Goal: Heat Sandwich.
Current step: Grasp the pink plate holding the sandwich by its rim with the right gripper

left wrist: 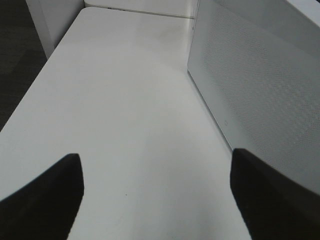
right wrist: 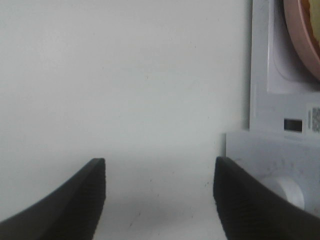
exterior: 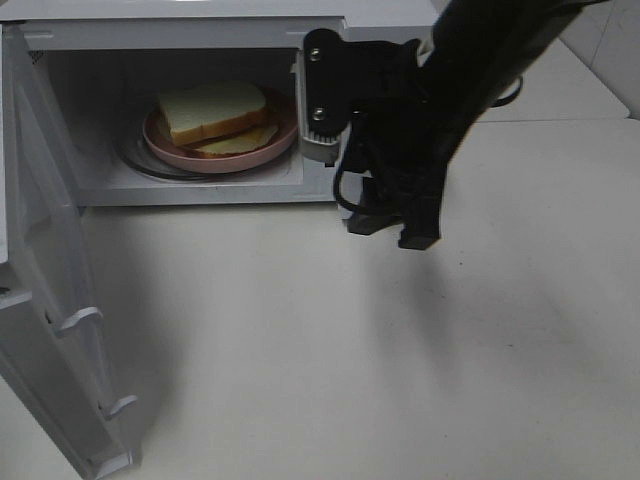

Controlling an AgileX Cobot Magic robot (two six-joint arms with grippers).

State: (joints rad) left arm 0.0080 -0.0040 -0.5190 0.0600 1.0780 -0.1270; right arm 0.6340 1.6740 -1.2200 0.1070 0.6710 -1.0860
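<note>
- Sandwich lies flat on a pink plate inside the open microwave.
- Right gripper hangs over the desk just in front of the control panel, fingers apart and empty. The sandwich lies behind it and to its left.
- Left gripper, fingers wide apart and empty, hovers beside a perforated white panel. The right arm looks nearer the food.
- Door stands swung out at the left. Closing it probably comes next, and the right gripper hangs near where its free edge would land.
</note>
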